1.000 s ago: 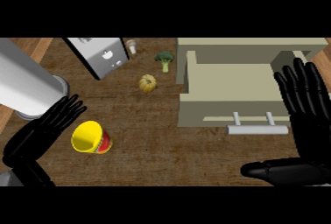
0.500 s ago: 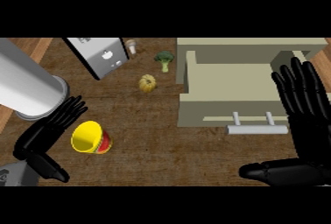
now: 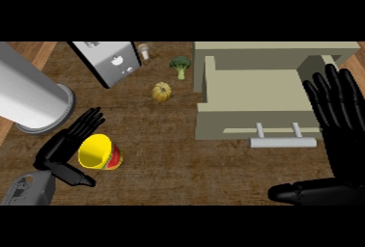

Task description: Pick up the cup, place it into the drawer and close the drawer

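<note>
Brown wood-grain counter top (image 3: 185, 159): bears everything listed below.

Beige box-shaped drawer unit (image 3: 274, 50), at the upper right: its open beige drawer (image 3: 249, 91) is pulled out toward the viewer, with a pale bar handle (image 3: 282, 142) on the front panel.

Large grey metal cylinder (image 3: 28, 94), at the left edge: it stands upright, its round base on the counter.

Right hand (image 3: 342, 116), black, at the right edge: fingers straight and spread wide, pointing up beside the drawer's right wall, thumb stretched out low toward the left; it holds nothing.

Left hand (image 3: 68, 144), black, at the lower left: fingers straight and close together, lying along the left side of the cup, thumb below it; open, not closed round the cup.

Grey slab-shaped appliance (image 3: 107, 60), at the top, left of centre.

Yellow cup with a red base (image 3: 98, 153): on the counter at the lower left, upright, well apart from the drawer.

Small green broccoli floret (image 3: 180, 65), just left of the drawer unit.

Small yellow-orange squash (image 3: 161, 91), below the broccoli.

Small pale bottle-like item (image 3: 144, 49), beside the appliance's upper right; too small to identify.
</note>
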